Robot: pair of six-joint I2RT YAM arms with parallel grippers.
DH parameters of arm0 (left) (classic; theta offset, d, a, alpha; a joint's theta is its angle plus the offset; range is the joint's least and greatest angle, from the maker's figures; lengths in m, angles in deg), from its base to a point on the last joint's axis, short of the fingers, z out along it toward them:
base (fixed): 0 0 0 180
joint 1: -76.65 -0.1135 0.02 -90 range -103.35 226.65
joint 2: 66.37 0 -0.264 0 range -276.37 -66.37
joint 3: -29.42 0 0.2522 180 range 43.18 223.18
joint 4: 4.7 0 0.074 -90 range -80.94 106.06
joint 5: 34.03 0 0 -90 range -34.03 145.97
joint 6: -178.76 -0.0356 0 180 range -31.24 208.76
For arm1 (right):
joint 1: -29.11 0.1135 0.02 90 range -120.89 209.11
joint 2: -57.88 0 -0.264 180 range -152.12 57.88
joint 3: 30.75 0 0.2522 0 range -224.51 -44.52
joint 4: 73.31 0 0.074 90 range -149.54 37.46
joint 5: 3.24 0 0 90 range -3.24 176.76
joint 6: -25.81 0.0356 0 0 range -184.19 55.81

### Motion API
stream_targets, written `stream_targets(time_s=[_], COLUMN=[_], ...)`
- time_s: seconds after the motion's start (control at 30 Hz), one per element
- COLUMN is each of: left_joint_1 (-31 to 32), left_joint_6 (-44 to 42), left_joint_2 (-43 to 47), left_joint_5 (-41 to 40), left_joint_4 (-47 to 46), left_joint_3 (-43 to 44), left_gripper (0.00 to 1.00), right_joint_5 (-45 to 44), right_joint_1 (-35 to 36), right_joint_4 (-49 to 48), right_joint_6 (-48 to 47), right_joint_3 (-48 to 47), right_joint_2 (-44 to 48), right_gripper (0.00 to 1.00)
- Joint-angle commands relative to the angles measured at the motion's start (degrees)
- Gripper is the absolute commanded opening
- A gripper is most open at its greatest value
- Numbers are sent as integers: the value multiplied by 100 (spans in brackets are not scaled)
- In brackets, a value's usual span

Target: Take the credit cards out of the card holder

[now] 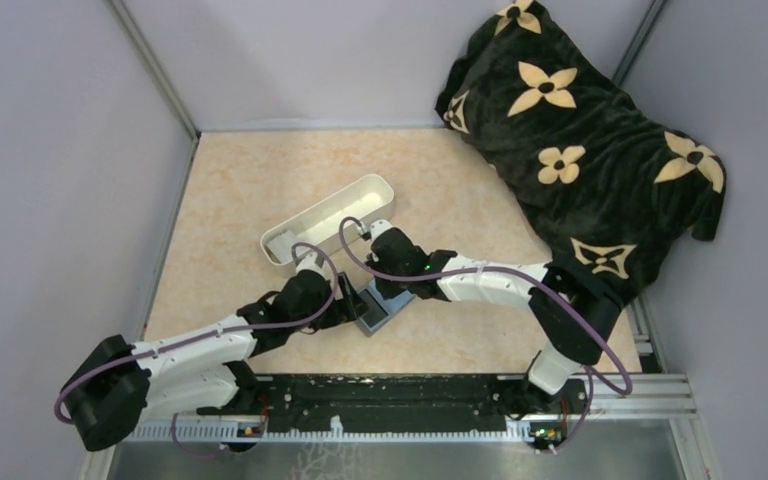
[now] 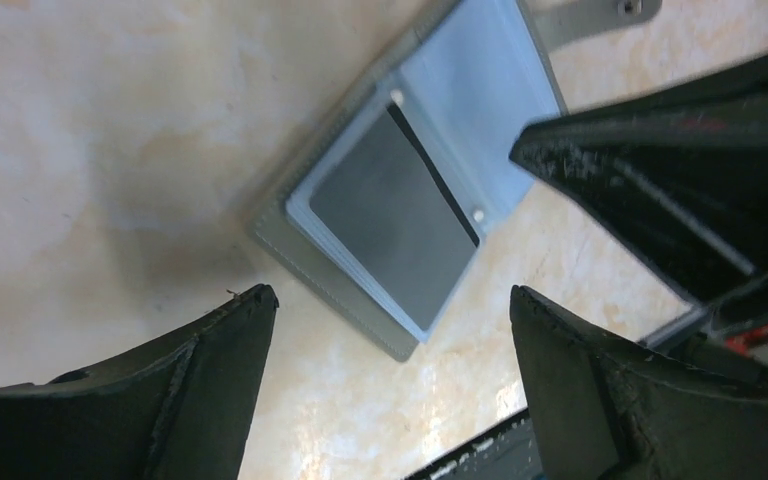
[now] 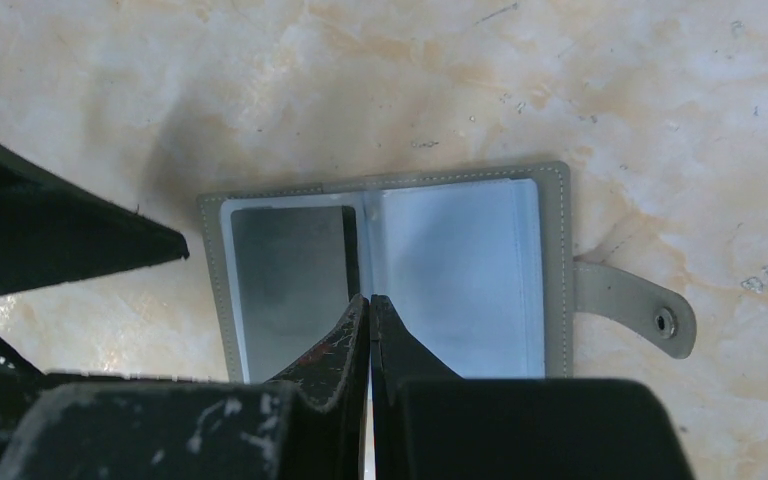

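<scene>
Card holder [image 3: 460,270] was laid open on the table [image 1: 240,200], with the clenched right gripper [image 3: 370,300] hovering above it. Left gripper [image 2: 390,296] was spread wide over a pocketed dark credit card [image 2: 390,220]. Only the card's exposed edge was to be pinched, not the pocket.

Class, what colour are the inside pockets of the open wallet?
Pale blue-grey inside the wallet, clearest in the right wrist view.
</scene>
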Motion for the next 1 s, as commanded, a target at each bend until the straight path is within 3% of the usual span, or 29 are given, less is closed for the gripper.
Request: stream_targets(time_s=[0.0, 0.53, 0.8, 0.97], left_joint_1=[-318, -651, -722, -722], left_joint_6=[-332, -265, -386, -324], left_joint_2=[-95, -836, 93, 636], left_joint_5=[-184, 521, 91, 357], left_joint_4=[39, -538, 571, 753], left_joint_3=[231, 424, 345, 172], left_gripper=[93, 94, 95, 94], right_joint_5=[179, 225, 162, 77], right_joint_1=[-11, -435, -1074, -1213], right_joint_4=[-181, -166, 69, 169], right_joint_6=[66, 72, -83, -181], right_joint_3=[-137, 154, -63, -108], right_joint_2=[-1, 291, 188, -64], right_gripper=[0, 0, 0, 0])
